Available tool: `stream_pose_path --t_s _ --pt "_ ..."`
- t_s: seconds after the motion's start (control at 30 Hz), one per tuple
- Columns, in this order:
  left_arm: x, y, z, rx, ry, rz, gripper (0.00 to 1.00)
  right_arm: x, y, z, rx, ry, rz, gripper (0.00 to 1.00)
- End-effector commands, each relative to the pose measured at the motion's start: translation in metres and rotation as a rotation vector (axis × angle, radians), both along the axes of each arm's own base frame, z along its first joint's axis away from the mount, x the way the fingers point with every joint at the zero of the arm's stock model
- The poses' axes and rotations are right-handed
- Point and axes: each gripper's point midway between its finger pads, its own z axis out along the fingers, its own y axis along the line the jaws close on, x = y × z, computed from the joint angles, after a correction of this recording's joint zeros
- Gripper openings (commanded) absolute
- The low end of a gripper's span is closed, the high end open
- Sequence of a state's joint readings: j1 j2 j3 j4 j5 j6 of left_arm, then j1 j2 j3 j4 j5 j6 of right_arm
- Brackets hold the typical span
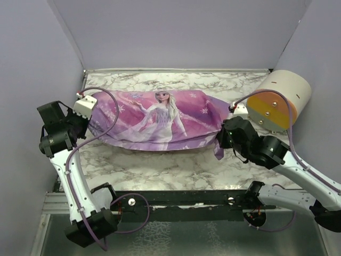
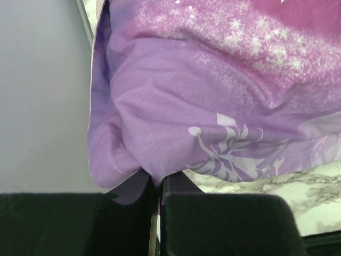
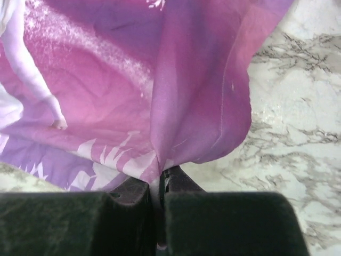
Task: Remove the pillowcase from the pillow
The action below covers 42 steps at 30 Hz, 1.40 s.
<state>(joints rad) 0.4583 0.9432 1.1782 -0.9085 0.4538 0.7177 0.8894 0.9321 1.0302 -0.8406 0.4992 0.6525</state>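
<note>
Pillowcase [image 1: 160,120] is held up lengthwise above the middle of the marble table [image 1: 160,168], princess print up, bulging full. The pillow is inside it and fully covered, no white showing.

Left gripper [image 1: 90,118] is at the case's left end. In the left wrist view the left gripper [image 2: 159,198] has its jaws closed, pinching a small fold of lilac fabric at the lower left corner of the pillowcase [image 2: 213,133]. The left wall [image 1: 32,69] is close: in the wrist view grey wall runs right up beside the case's seam edge, so there is little room on that side.

Right gripper [image 1: 222,137] is at the case's right end. In the right wrist view the right gripper [image 3: 161,188] has its jaws closed on gathered magenta fabric of the pillowcase [image 3: 133,80], with the hemmed edge curving off to the right over bare marble. A loose fabric tail hangs below the right corner, just beside the gripper.

A cream-and-orange cylinder [image 1: 281,100] sits at the back right corner, near the case's right end and against the right wall [image 1: 322,48]. A narrow strip of marble shows behind the case, below the back wall [image 1: 176,32]. A wider open band of marble lies in front, between the case's near edge and the table's near edge.
</note>
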Motion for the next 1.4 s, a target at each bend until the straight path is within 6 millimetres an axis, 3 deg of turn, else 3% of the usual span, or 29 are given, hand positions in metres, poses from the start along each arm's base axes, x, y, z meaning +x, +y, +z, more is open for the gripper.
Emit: stream_pose_path --t_s 0.0,0.1,0.27,0.37,0.5,0.53,0.63,0.87,0.97,1.07,1.1,1.17,1.23,1.27,1.37 --pt "-0.022 -0.002 0.032 0.03 -0.05 0.06 0.0 -0.02 -0.012 0.052 0.114 -0.051 0.026 0.01" --pt "-0.022 0.002 0.098 0.061 -0.193 0.118 0.0 -0.025 -0.024 0.112 0.19 -0.143 0.021 0.01" --pt "-0.02 0.016 0.196 0.129 -0.408 0.212 0.0 -0.031 -0.032 0.169 0.257 -0.222 0.04 0.01" --pt "-0.022 0.017 0.233 0.154 -0.486 0.22 0.0 -0.031 -0.031 0.188 0.28 -0.253 0.048 0.01" --pt "-0.021 0.017 0.255 0.169 -0.532 0.217 0.0 -0.024 -0.026 0.2 0.278 -0.278 0.044 0.01" --pt "-0.018 0.016 0.253 0.163 -0.528 0.211 0.0 -0.02 -0.023 0.199 0.267 -0.279 0.045 0.01" --pt "-0.003 0.015 0.22 0.113 -0.46 0.172 0.0 -0.004 -0.015 0.189 0.205 -0.272 0.014 0.01" --pt "0.043 0.026 0.137 -0.009 -0.321 0.161 0.0 0.044 0.008 0.133 0.006 -0.245 -0.069 0.01" --pt "0.068 0.026 0.1 -0.044 -0.257 0.173 0.0 0.08 0.008 0.106 -0.07 -0.208 -0.124 0.01" --pt "0.093 0.019 0.068 -0.003 -0.208 0.184 0.0 0.126 -0.009 0.077 -0.043 -0.125 -0.164 0.01" --pt "0.101 0.017 0.065 0.014 -0.212 0.192 0.02 0.139 -0.016 0.068 -0.044 -0.109 -0.187 0.01" --pt "0.115 0.015 0.048 0.014 -0.176 0.202 0.4 0.162 -0.022 0.056 -0.069 -0.09 -0.218 0.01" --pt "0.125 0.015 0.048 -0.011 -0.156 0.212 0.83 0.18 -0.019 0.049 -0.104 -0.075 -0.225 0.01" --pt "0.128 0.017 0.048 -0.016 -0.14 0.216 0.95 0.188 -0.016 0.049 -0.114 -0.072 -0.227 0.05" --pt "0.13 0.014 0.051 -0.008 -0.108 0.188 0.99 0.208 -0.011 0.053 -0.143 -0.073 -0.238 0.36"
